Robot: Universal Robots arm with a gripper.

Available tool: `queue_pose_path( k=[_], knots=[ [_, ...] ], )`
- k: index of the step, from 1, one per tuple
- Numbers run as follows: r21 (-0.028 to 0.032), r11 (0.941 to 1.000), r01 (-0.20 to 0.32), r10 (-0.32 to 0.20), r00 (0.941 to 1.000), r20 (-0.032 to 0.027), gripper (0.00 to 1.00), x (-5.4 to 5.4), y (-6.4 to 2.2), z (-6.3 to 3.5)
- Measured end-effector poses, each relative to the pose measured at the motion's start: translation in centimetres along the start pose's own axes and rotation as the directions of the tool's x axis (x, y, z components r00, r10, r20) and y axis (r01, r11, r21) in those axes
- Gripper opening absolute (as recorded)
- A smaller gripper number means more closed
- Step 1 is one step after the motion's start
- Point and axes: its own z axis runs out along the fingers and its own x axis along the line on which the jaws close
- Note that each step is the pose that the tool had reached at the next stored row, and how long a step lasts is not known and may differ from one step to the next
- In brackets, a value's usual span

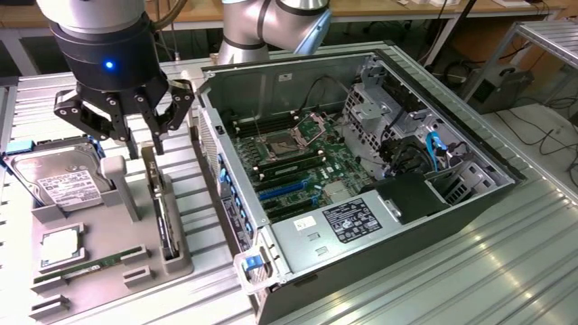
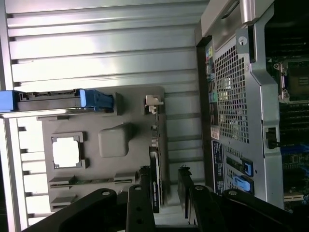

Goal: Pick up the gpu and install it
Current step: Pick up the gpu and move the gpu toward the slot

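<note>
The gpu (image 1: pixel 164 215) is a thin black card standing edge-on in a slot of the grey holder tray (image 1: pixel 107 233), beside the open computer case (image 1: pixel 361 169). My gripper (image 1: pixel 145 150) hangs open just above the card's far end. In the wrist view the gpu (image 2: pixel 155 180) runs between the two black fingers (image 2: pixel 145 193), nearer one of them, and my gripper (image 2: pixel 164 193) holds nothing. The motherboard (image 1: pixel 298 159) lies exposed inside the case, with blue expansion slots (image 1: pixel 283 193) near its front.
The tray also carries a silver hard drive (image 1: pixel 56 181) with a white label, a processor chip (image 1: pixel 59 246) and a green RAM stick (image 1: pixel 97 263). The case's perforated rear wall (image 2: pixel 231 101) stands close beside the tray. Ribbed metal tabletop (image 1: pixel 505 257) surrounds everything.
</note>
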Motion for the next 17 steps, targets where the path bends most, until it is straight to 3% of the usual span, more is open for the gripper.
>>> queue_pose_path(
  k=[12,17],
  knots=[
    [-0.0001,1.0000,0.000,0.000,1.0000,0.0002,0.36,0.0,-0.14,2.36],
    [-0.0001,1.0000,0.000,0.000,1.0000,0.0001,0.36,0.0,-1.06,3.24]
  ],
)
